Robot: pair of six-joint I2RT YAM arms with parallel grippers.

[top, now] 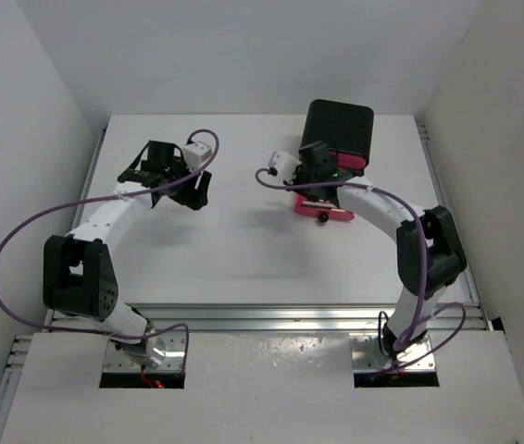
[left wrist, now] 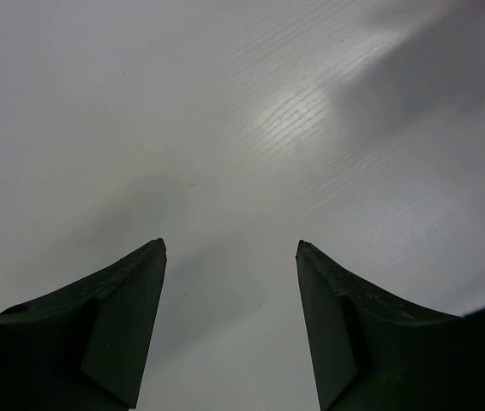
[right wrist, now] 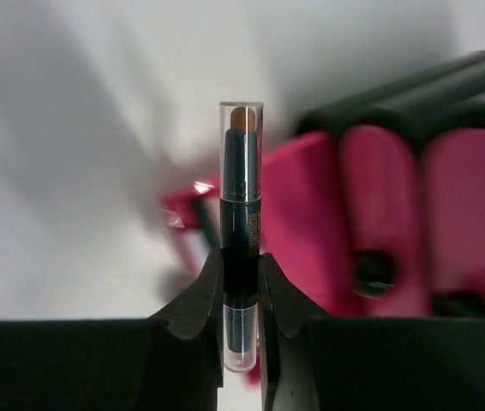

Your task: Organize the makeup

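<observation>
My right gripper (right wrist: 241,261) is shut on a thin black makeup stick (right wrist: 242,163) with clear caps and a tan tip, held upright over an open pink drawer (right wrist: 298,210) of the black box (top: 338,129). In the top view the right gripper (top: 316,183) hangs over the pulled-out pink drawer (top: 322,211). My left gripper (left wrist: 230,248) is open and empty above bare white table; in the top view the left gripper (top: 193,190) is at the table's left middle. Other makeup shows in the open drawer.
The black box stands at the back right of the white table (top: 243,240), with closed pink drawer fronts (right wrist: 448,205) and dark knobs (right wrist: 371,270). White walls enclose the table on three sides.
</observation>
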